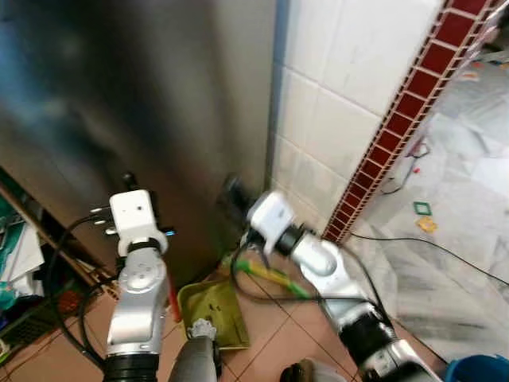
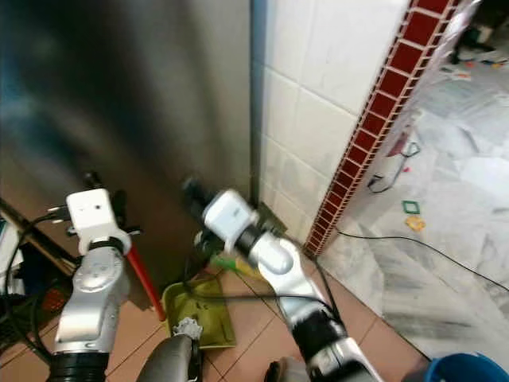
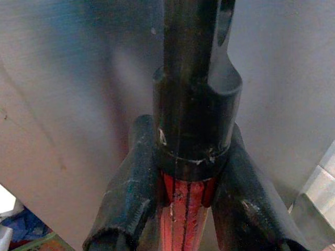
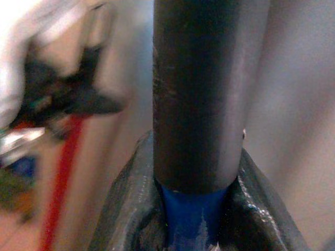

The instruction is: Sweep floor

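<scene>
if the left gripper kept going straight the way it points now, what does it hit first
Most likely the large dark steel cabinet panel ahead. The left gripper, shut on the red pole with black handle cap, points at it; depth is unclear.

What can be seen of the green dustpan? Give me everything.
The dustpan is a yellow-green plastic scoop, lying flat on the terracotta floor tiles at the foot of the dark steel cabinet front. Its tray looks scuffed and dirty. A red handle slopes up from its left edge to the left gripper, whose jaws are closed around the red shaft just below a black grip. The robot's own body hides its near edge. A green stick lies just to its right.
</scene>
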Motion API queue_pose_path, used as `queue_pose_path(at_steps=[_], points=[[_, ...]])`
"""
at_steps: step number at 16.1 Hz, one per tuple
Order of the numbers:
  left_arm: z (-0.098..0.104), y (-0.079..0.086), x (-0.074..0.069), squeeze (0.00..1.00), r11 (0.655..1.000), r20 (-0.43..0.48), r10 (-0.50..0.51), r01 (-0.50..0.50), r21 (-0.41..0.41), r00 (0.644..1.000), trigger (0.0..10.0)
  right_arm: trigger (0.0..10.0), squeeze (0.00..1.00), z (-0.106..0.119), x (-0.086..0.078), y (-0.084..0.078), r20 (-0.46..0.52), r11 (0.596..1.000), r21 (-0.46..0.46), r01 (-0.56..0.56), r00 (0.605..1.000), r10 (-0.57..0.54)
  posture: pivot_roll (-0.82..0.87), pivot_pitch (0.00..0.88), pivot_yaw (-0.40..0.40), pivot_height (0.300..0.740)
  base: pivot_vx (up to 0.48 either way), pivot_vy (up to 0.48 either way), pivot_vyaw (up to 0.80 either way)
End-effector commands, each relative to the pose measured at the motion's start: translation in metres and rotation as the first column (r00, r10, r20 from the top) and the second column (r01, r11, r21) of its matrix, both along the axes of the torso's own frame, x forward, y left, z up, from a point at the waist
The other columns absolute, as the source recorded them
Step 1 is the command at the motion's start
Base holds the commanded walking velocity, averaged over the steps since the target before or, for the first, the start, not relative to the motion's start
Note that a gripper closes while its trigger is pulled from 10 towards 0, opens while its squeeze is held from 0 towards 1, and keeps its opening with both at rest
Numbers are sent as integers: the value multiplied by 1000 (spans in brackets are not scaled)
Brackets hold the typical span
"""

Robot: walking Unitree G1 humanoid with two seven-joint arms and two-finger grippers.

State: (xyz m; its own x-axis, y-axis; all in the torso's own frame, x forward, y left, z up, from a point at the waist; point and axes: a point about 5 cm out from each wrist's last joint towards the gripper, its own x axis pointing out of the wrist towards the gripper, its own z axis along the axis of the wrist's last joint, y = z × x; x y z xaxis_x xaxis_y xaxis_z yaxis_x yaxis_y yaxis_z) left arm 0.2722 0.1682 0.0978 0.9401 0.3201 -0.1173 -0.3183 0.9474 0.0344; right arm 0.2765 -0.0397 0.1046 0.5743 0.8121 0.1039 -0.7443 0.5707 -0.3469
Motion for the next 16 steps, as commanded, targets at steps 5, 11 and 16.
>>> queue_pose_path(at_steps=[5, 11, 16], points=[[4, -3, 6, 0, 1000, 19, -12, 12, 5, 1000, 10000, 10000, 0, 21, -21, -34, -97, 950, -118, -290, 955, 280, 24, 49, 17, 740, 0, 0, 0], [4, -6, 10, 0, 1000, 21, -26, 26, 0, 999, 10000, 10000, 0, 87, 27, -63, 156, 996, -74, -47, 986, 58, 19, 43, 22, 740, 0, 0, 0], [7, -3, 7, 0, 1000, 27, -17, 17, 4, 999, 10000, 10000, 0, 97, 41, -56, 275, 996, -21, 83, 959, -74, 48, 67, 16, 740, 0, 0, 0]])
